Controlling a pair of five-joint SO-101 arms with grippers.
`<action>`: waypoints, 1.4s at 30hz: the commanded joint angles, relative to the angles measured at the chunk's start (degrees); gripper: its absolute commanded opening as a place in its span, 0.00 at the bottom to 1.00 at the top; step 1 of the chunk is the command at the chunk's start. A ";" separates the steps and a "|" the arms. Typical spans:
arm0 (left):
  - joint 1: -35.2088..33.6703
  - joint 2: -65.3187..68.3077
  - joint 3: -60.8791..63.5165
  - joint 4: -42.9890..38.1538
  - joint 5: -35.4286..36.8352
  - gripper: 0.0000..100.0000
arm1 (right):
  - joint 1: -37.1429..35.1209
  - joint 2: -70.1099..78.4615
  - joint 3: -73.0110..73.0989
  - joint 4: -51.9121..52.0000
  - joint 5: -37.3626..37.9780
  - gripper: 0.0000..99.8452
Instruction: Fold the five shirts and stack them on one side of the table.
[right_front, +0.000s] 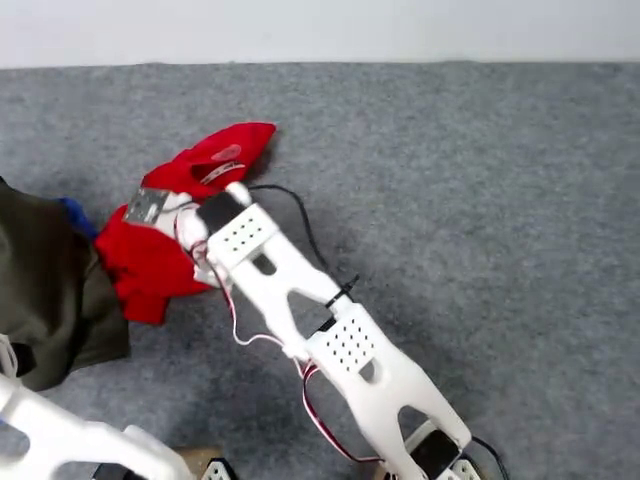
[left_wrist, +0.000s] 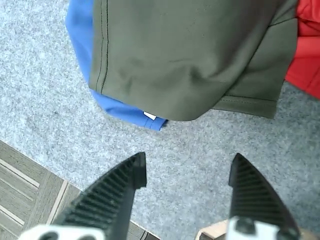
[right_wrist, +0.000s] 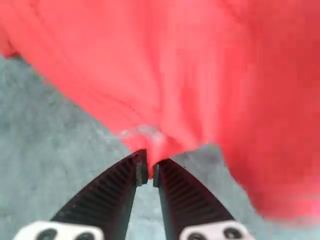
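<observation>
Grey carpet (right_front: 480, 200) covers the table in the high view. A red shirt (right_front: 150, 265) lies bunched up towards the left side, and my right arm (right_front: 300, 300) stretches across to it from the near edge, its wrist end down among the red folds. Just beside the red shirt, at the left border, an olive shirt (right_front: 45, 280) lies in a rumpled heap, with a bit of blue shirt (right_front: 72, 212) peeking out at its far side. My left arm (right_front: 60, 435) sits at the near left corner.

From my left wrist, my left gripper (left_wrist: 187, 167) hangs over bare carpet with its jaws spread wide and nothing between them. Ahead of it the olive shirt lies on top of the blue one, whose edge sticks out underneath. A patch of red cloth touches the olive shirt on one side, and striped flooring (left_wrist: 25, 185) shows past the carpet's edge.

From my right wrist, my right gripper (right_wrist: 148, 167) is pinched together on a fold of the red shirt, a tuck of cloth caught between the tips. Red fabric spreads beyond them, with carpet to one side.
</observation>
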 joint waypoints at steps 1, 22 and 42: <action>0.26 -1.41 -0.57 1.05 0.53 0.27 | 3.91 -1.71 -7.47 4.26 0.26 0.01; 23.47 -13.80 2.68 1.14 4.31 0.27 | 29.05 -49.27 33.76 4.00 6.59 0.01; 64.00 -3.87 16.84 0.97 9.14 0.27 | 46.37 -67.91 52.92 3.82 12.31 0.01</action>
